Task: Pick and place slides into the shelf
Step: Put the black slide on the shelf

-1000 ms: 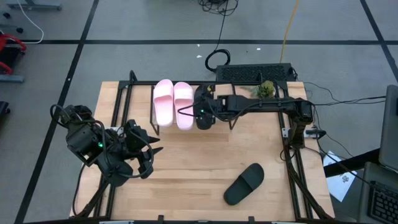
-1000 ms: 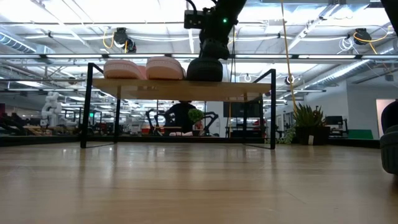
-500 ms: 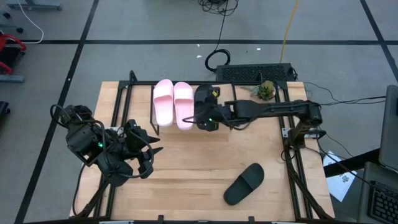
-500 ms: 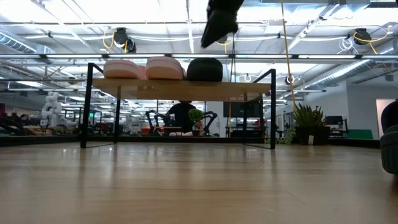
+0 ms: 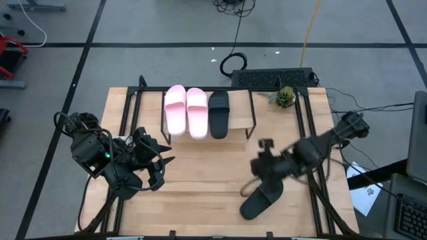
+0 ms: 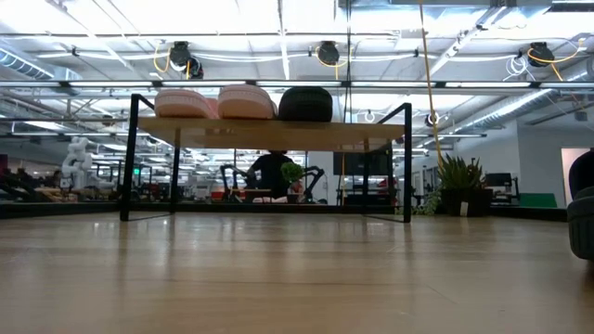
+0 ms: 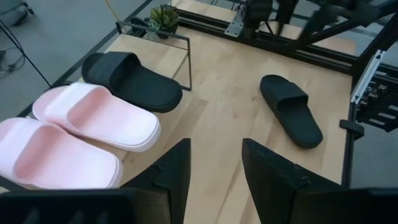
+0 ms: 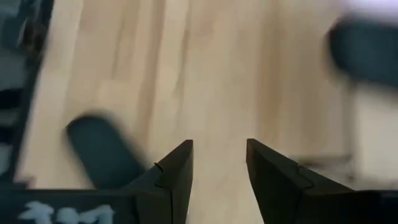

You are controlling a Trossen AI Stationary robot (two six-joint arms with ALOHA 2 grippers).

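On the shelf (image 5: 241,115), at the table's far side, stand two pale pink slides (image 5: 175,110) (image 5: 197,112) and one black slide (image 5: 219,113), side by side on their soles. In the low view the same slides sit in a row on the shelf's board (image 6: 269,133). The second black slide (image 5: 261,197) lies flat on the tabletop at the near right. My right gripper (image 5: 257,173) is swinging, open, well above and to the far side of it, blurred; its wrist view shows the open fingers (image 8: 217,158) over bare wood. My left gripper (image 7: 214,162) waits open at the table's left.
A small potted plant (image 5: 285,97) stands at the table's far right corner, and a keyboard (image 5: 273,78) lies beyond the far edge. Black frame rails (image 5: 317,187) run along the table's right side. Bare wood spreads between the shelf and the near edge.
My right gripper has let go of the black slide, which stays on the shelf beside the pink pair. It rose off the shelf, then swung fast toward the table's near right, down toward the black slide lying there.
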